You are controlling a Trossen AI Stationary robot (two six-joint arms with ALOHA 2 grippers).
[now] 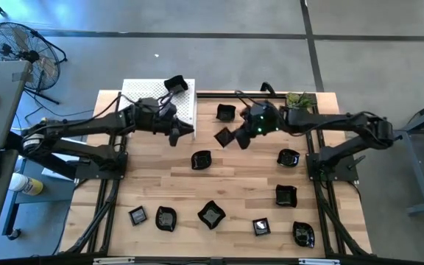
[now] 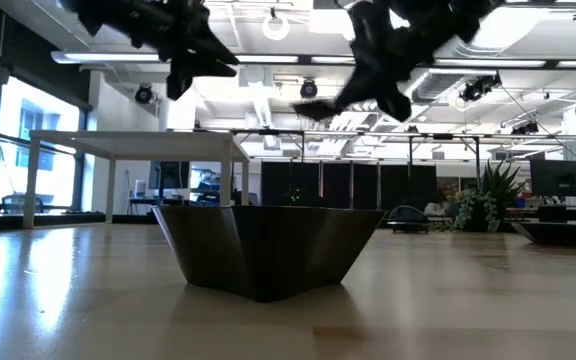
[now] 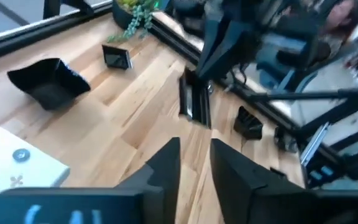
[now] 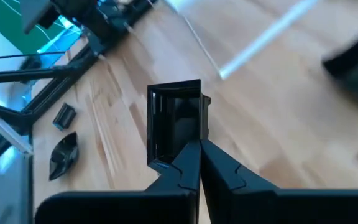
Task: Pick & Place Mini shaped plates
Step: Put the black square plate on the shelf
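Nearest the low camera, one angular black plate point(image 2: 268, 250) sits flat on the tabletop point(image 2: 488, 300), filling the foreground. Above it both arms hang clear of the wood. The right hand point(image 4: 199, 146) has its fingers pressed together on the rim of a square black plate point(image 4: 174, 121), which hangs lifted off the tabletop; from overhead that plate point(image 1: 224, 137) shows just beside the right hand point(image 1: 243, 137), on the side toward the left arm. The left hand point(image 3: 194, 152) is spread, its two fingers apart with nothing between them, and it sits at the corner of the white perforated stand point(image 1: 137, 92), where another black plate point(image 1: 176, 84) rests at the stand's far edge. In the left wrist picture the held plate point(image 3: 194, 102) lies ahead of the open fingers, edge-on, its long axis running away from the camera. The relation that matters: the held plate hangs between the two hands, nearer the right, with the stand lying beyond the left hand. Judgement: the carry is under way and the placing is not yet done. The remaining plates are scattered over both halves of the tabletop, some close to the hands, and a green sprig point(image 1: 300, 99) stands at the far edge near the right arm.
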